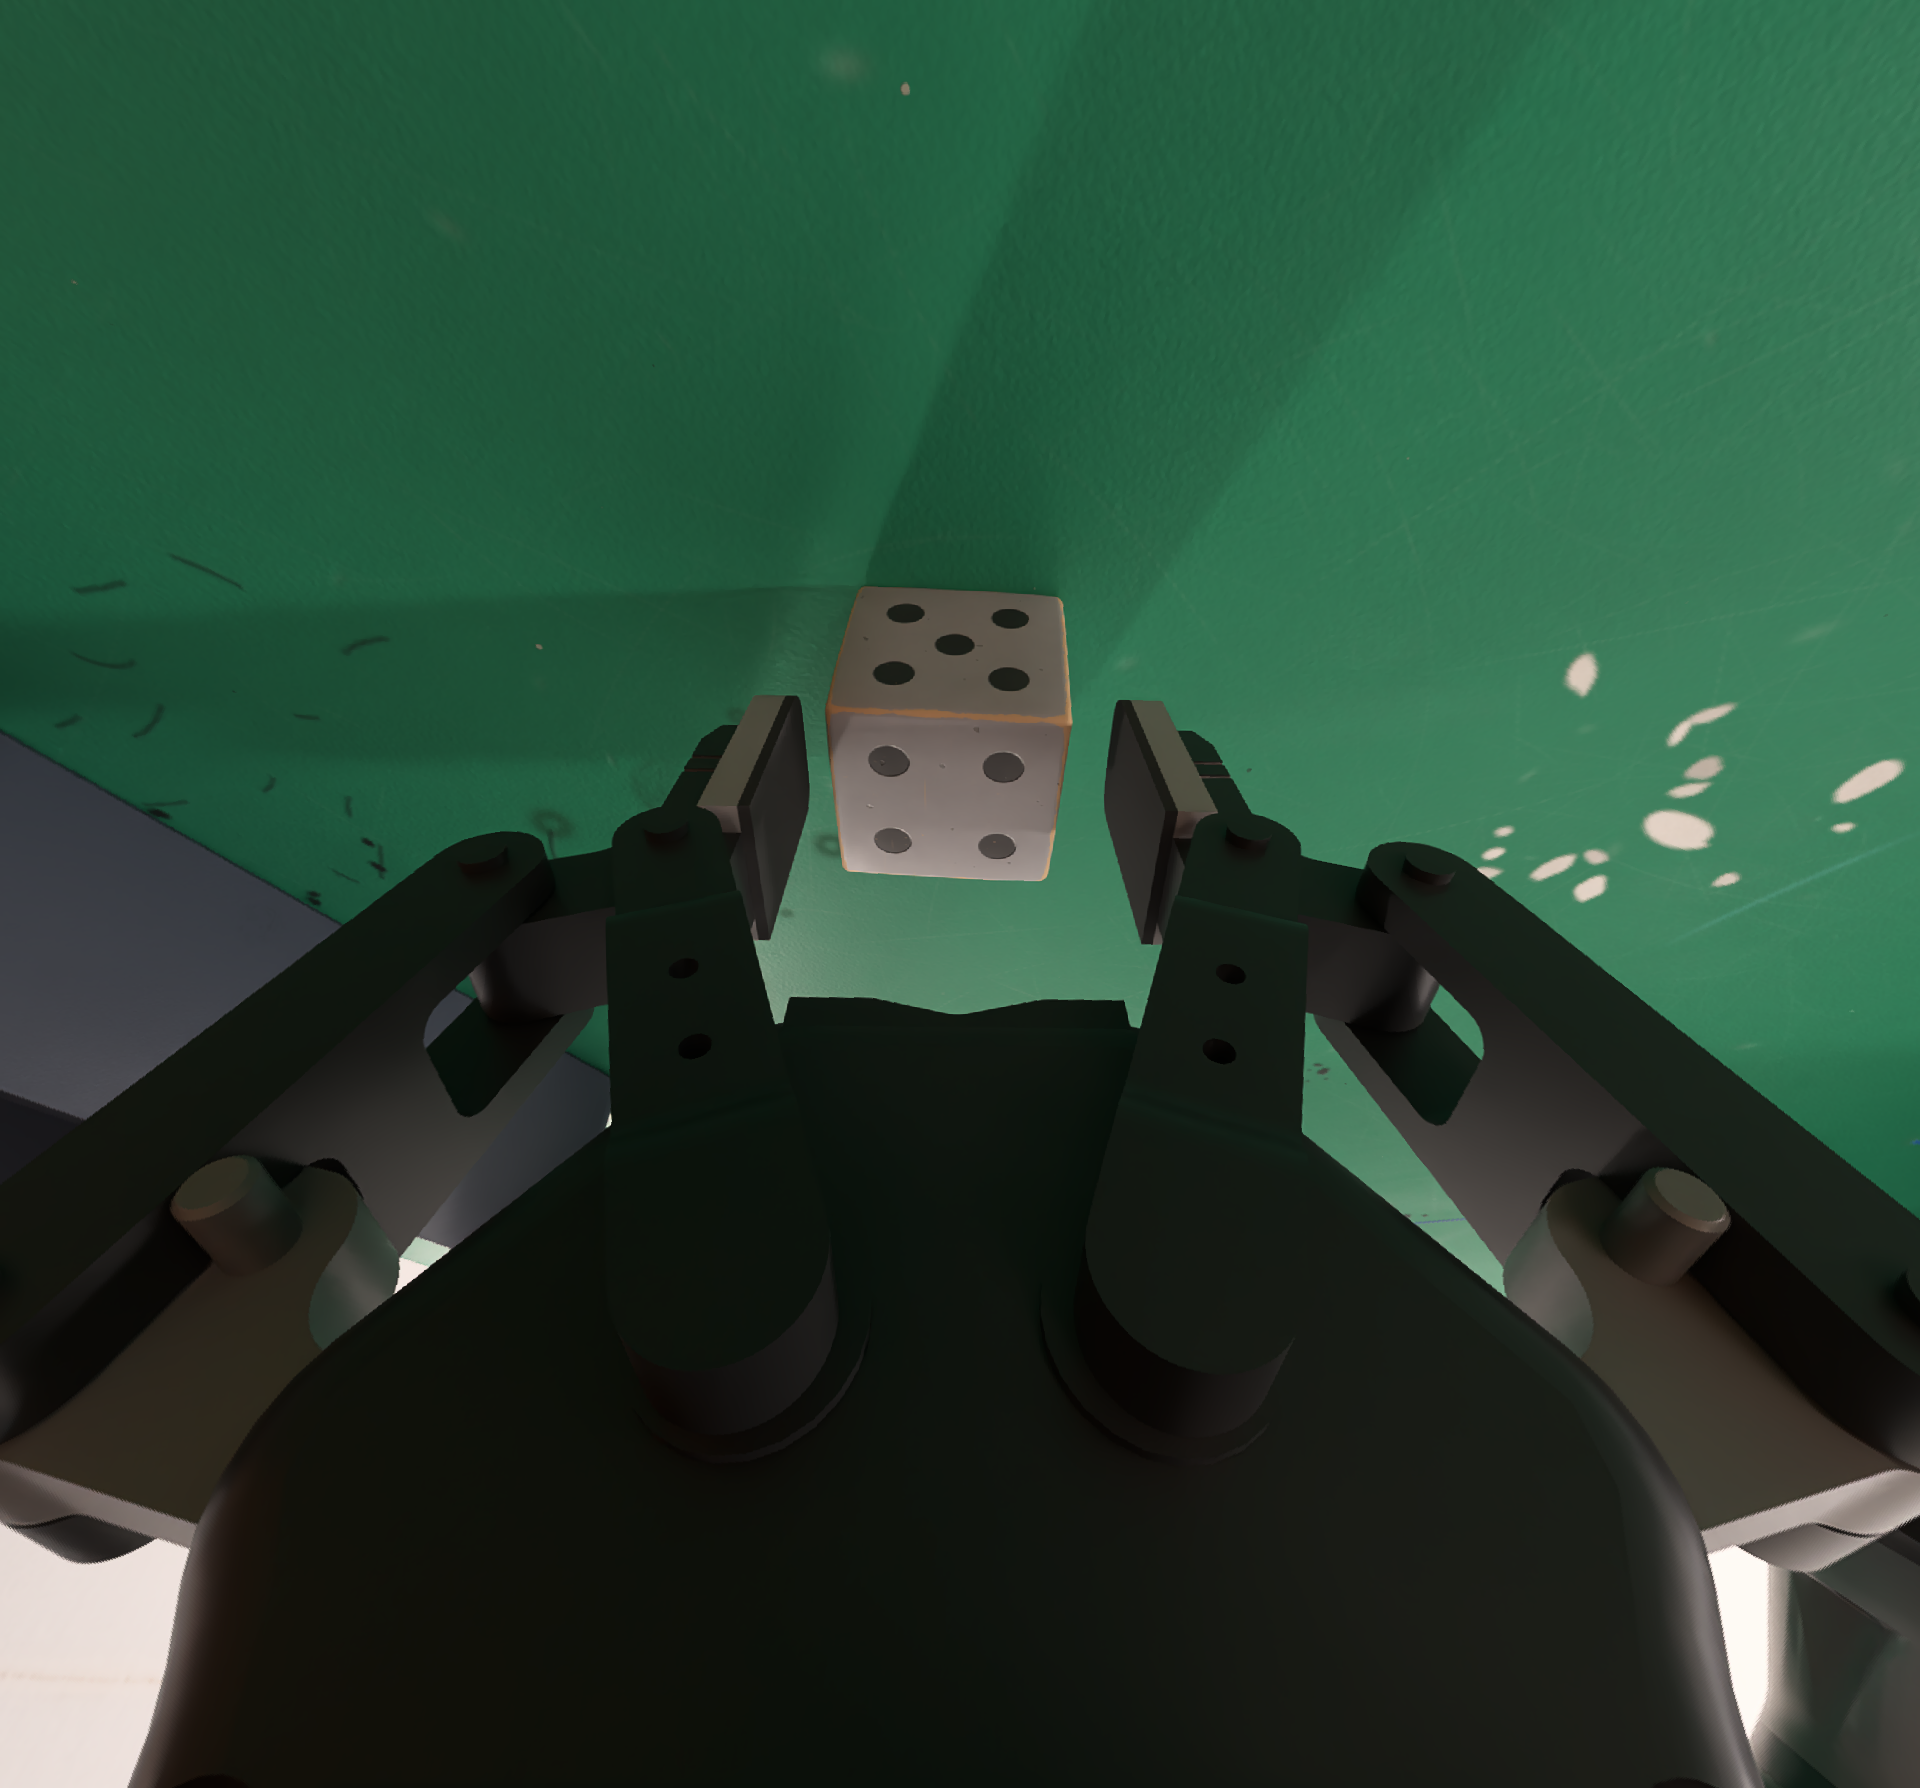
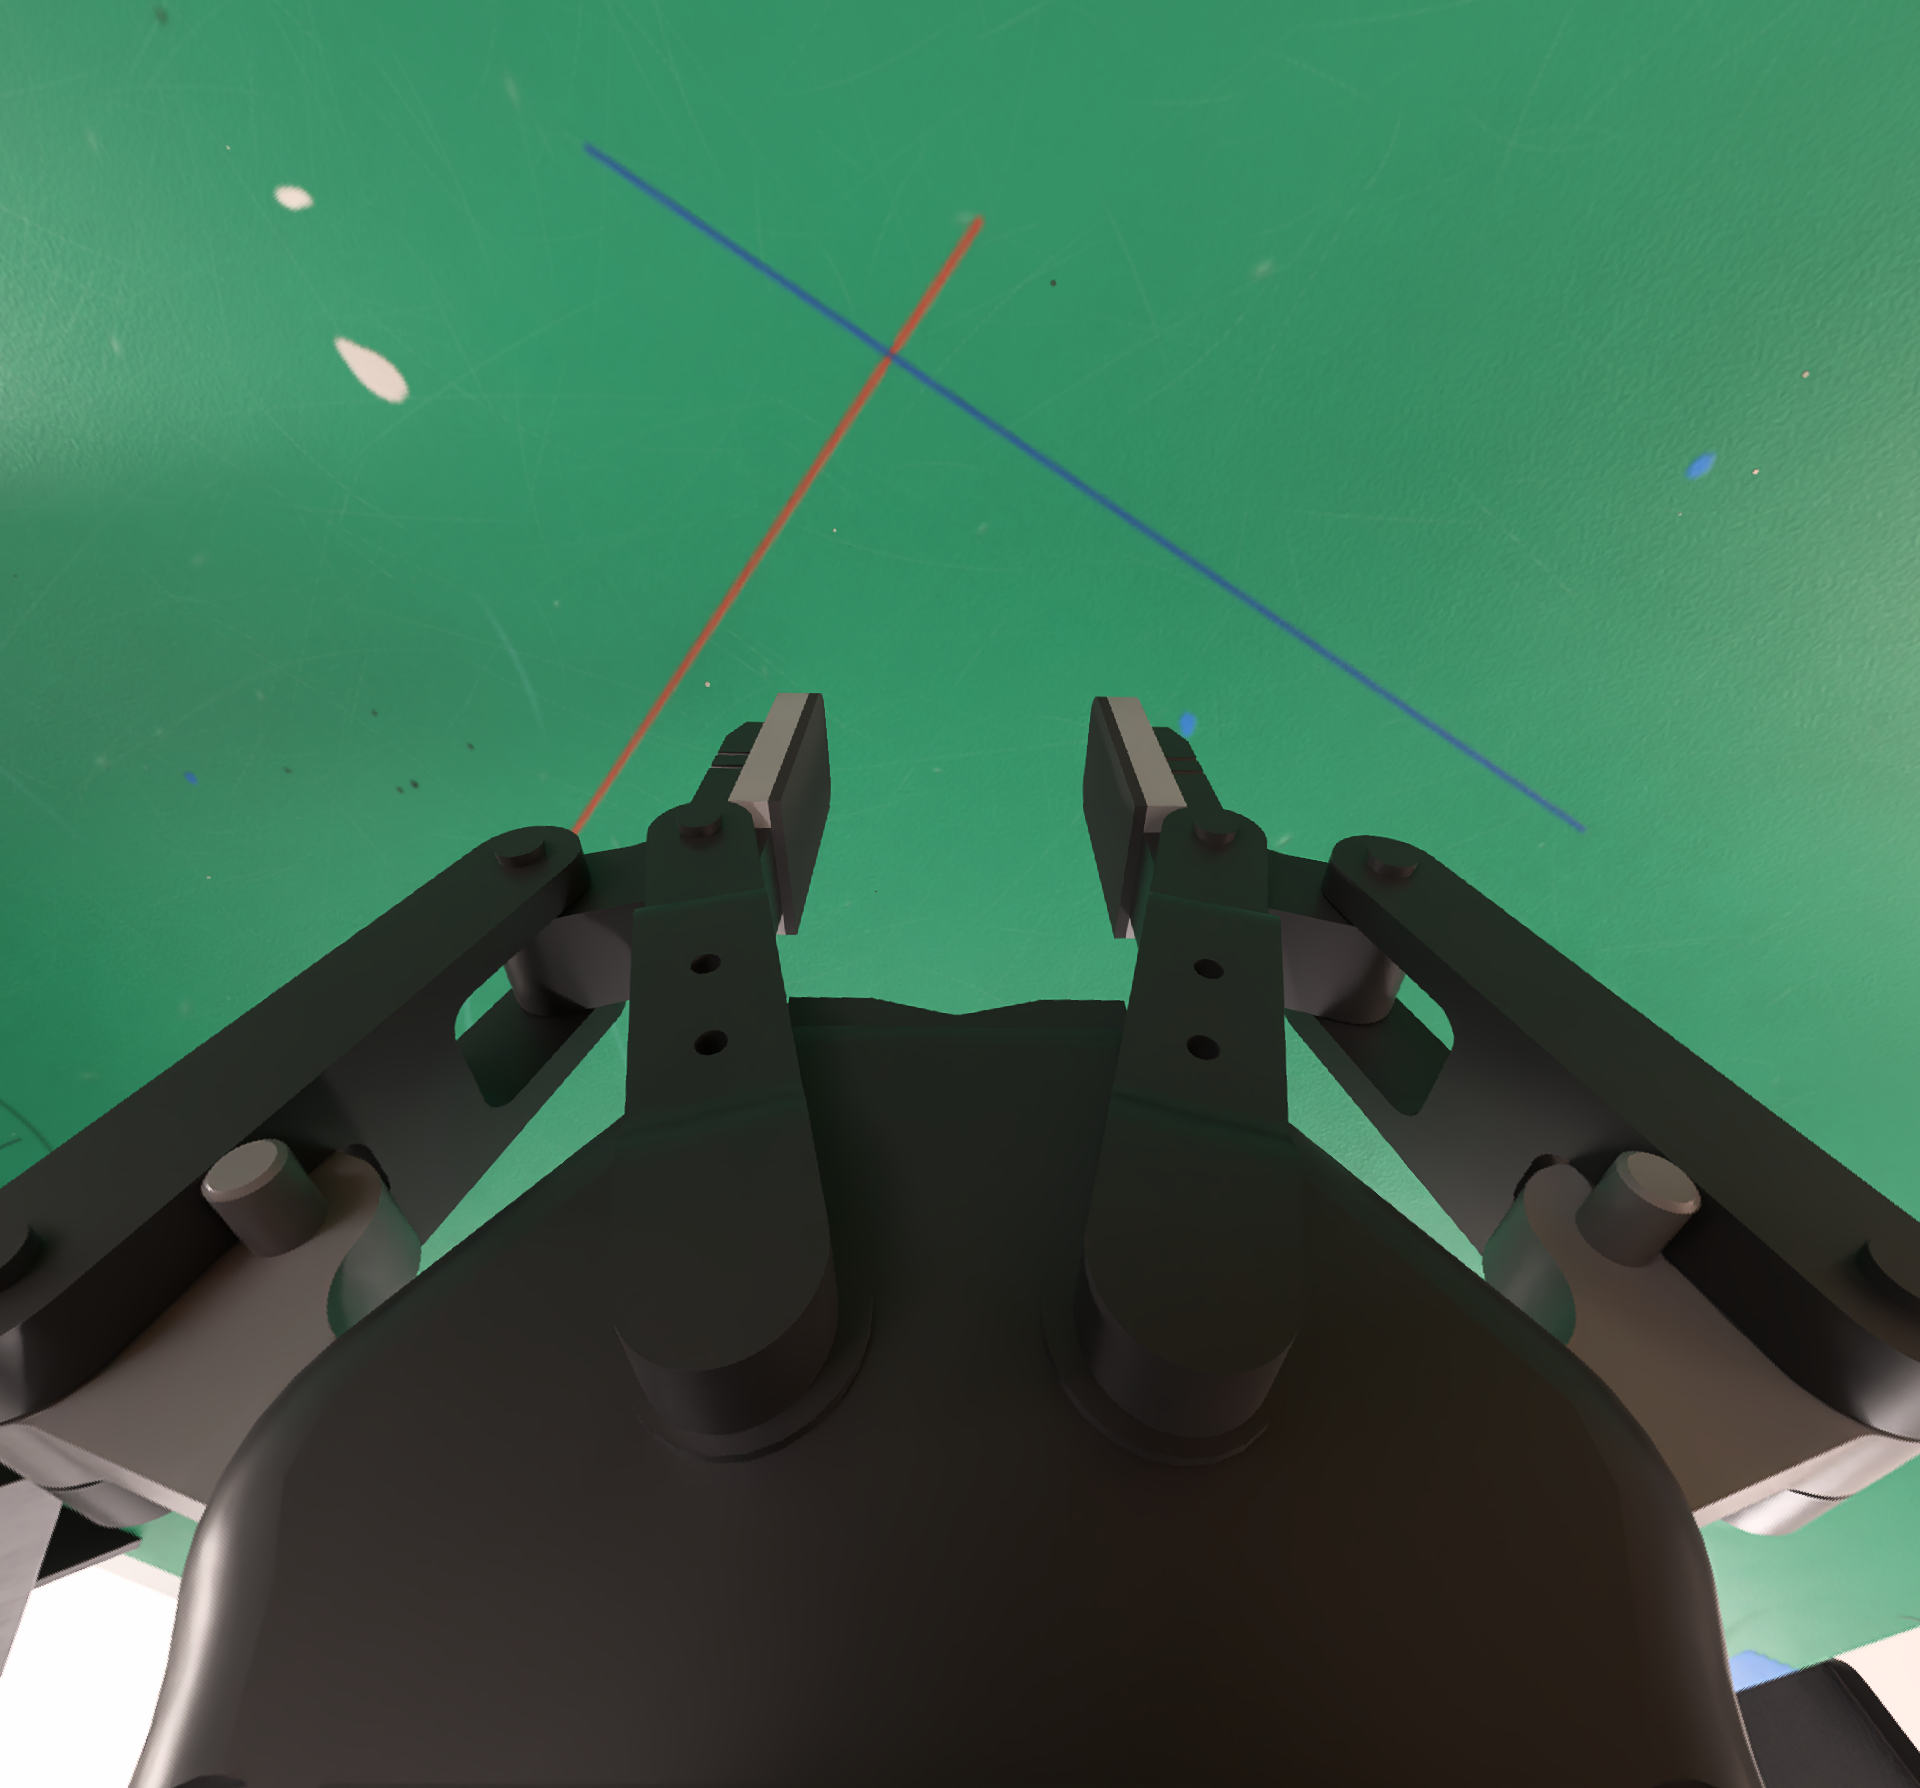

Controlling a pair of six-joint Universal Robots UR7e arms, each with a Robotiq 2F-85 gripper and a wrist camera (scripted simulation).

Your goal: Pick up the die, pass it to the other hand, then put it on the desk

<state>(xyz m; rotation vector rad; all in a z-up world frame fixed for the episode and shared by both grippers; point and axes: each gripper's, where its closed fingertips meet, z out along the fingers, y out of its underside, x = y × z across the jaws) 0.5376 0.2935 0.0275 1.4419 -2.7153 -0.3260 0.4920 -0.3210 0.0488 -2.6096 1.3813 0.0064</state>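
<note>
A white die [image 1: 948, 762] with dark pips rests on the green desk [image 1: 935, 284], seen in the left wrist view. My left gripper [image 1: 954, 803] is open, its two fingers on either side of the die with a small gap on each side, not touching it. My right gripper [image 2: 956, 803] is open and empty above bare green desk [image 2: 1351, 284]; the die does not show in the right wrist view.
The desk's edge and a grey surface [image 1: 156, 907] lie at the lower left of the left wrist view. White paint flecks [image 1: 1673, 829] mark the desk to the right. A red line [image 2: 779, 523] and a blue line [image 2: 1143, 523] cross on the desk ahead of the right gripper.
</note>
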